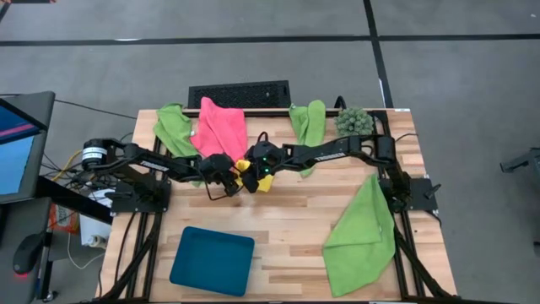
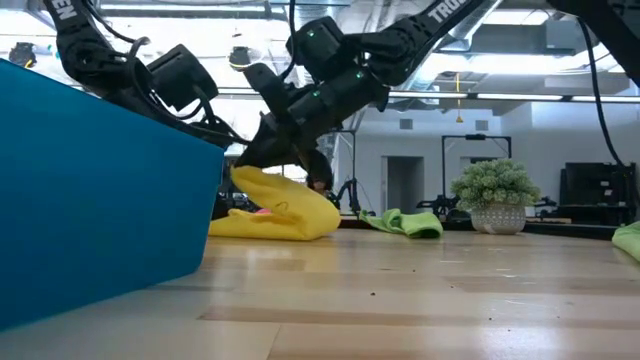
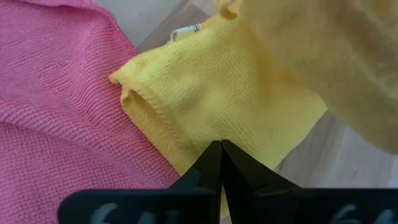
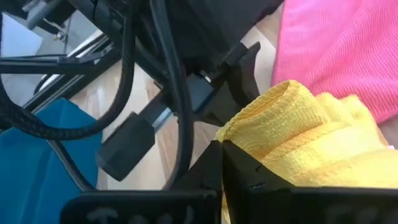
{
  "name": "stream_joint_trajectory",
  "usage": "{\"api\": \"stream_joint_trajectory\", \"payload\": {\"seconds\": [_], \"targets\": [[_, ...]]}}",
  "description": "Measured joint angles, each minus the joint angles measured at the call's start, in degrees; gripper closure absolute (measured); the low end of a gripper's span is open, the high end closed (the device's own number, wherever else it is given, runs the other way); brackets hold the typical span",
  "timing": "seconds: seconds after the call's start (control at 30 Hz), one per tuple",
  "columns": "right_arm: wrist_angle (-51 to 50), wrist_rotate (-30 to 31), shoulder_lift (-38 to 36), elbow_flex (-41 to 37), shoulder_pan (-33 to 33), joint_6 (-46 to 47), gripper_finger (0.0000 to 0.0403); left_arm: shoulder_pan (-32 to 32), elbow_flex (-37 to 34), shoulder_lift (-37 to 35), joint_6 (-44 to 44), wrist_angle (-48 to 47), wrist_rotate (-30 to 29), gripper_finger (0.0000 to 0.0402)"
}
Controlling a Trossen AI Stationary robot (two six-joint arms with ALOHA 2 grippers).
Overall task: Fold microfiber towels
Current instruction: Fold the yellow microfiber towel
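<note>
Microfiber towels lie spread over the wooden table [image 1: 287, 232], and taking them from biggest to smallest shows how little is done. A large lime green towel [image 1: 361, 236] sprawls unfolded at about four o'clock from the table's middle, its lower edge at the front rim. The hot pink towel [image 1: 221, 127] lies loose at eleven o'clock, with a crumpled green towel [image 1: 174, 127] just beside it at ten o'clock and another green towel [image 1: 309, 122] bunched at one o'clock near the small spiky plant [image 1: 354, 121]. The dark teal tray [image 1: 213, 260] sits at seven o'clock with nothing visible in it.

Smallest, and the one being worked, is the yellow towel [image 1: 253, 175], right at the centre where both arms meet. In the low view it is a rounded, doubled-over heap on the wood, one edge lifted toward the grippers. The left gripper [image 3: 221, 152] is clenched, its fingers pressed together with yellow cloth at their tips; whether it pinches an edge I cannot tell. The right gripper [image 4: 222, 149] looks clenched on a fold of the same towel.

So I judge this to be mid-fold on the yellow towel. Next it calls for carrying the lifted edge across to meet the opposite edge squarely, then letting go without dragging the layers askew or snagging the pink towel touching it.
</note>
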Motion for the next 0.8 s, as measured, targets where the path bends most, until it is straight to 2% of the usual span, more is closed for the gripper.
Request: {"api": "stream_joint_trajectory", "payload": {"seconds": [0.13, 0.33, 0.47, 0.57, 0.7, 0.8], "targets": [[0.6, 0.0, 0.0, 0.0, 0.1, -1.3, 0.0343, 0.0, 0.0, 0.0, 0.3, 0.2, 0.0, 0.0401], [3.0, 0.0, 0.0, 0.0, 0.0, -1.4, 0.0270, 0.0, 0.0, 0.0, 0.9, 0.2, 0.0, 0.0401], [0.2, -0.1, -3.4, 0.0, -1.1, -4.0, 0.0219, 0.0, 0.0, 0.0, 0.9, 0.2, 0.2, 0.0401], [-5.0, 0.5, -8.0, 0.0, -2.7, -10.5, 0.0193, 0.0, 0.0, 0.0, 0.9, 0.1, 0.2, 0.0401], [-15.1, 3.0, -12.9, 0.0, -6.0, -25.2, 0.0179, 0.0, 0.0, 0.0, 1.3, 0.0, 0.1, 0.0401], [-18.6, -2.2, -13.2, 0.0, -9.6, -32.8, 0.0177, 0.0, 0.0, 0.0, 2.5, 0.0, 0.1, 0.0401]]}}
